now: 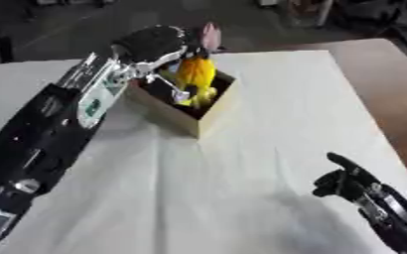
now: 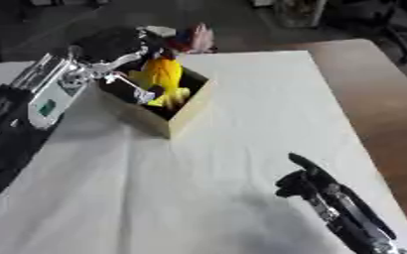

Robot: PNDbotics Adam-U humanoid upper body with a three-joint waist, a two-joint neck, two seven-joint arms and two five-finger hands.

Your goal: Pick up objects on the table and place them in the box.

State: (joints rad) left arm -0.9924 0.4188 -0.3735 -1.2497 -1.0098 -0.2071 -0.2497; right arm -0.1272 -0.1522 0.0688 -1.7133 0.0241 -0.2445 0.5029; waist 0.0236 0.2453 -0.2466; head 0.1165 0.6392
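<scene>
I have the left hand (image 1: 159, 42) over the open-topped tan cardboard box (image 1: 214, 110), which sits on the far left part of the white cloth-covered table (image 1: 268, 144). A yellow-orange soft-looking object (image 1: 196, 74) is at the box mouth, partly inside, right under that hand; the fingers seem curled about its upper end, though the blur keeps me from being sure the grip is closed. I judge this placement nearly done: the object only needs letting go to drop fully in. A paler yellow patch (image 1: 203, 96) shows lower in the box; whether it is a second item or part of the same one I cannot tell. A pink-and-white thing (image 1: 210, 35) shows just past the box's far side, unclear whether on the table. The right hand (image 1: 342, 181) rests idle near the lower right corner, fingers loosely bent and holding nothing. Count: one box, one yellow-orange object for certain, one pink thing, two hands. I see nothing else lying on the cloth, so little seems left to pick.
</scene>
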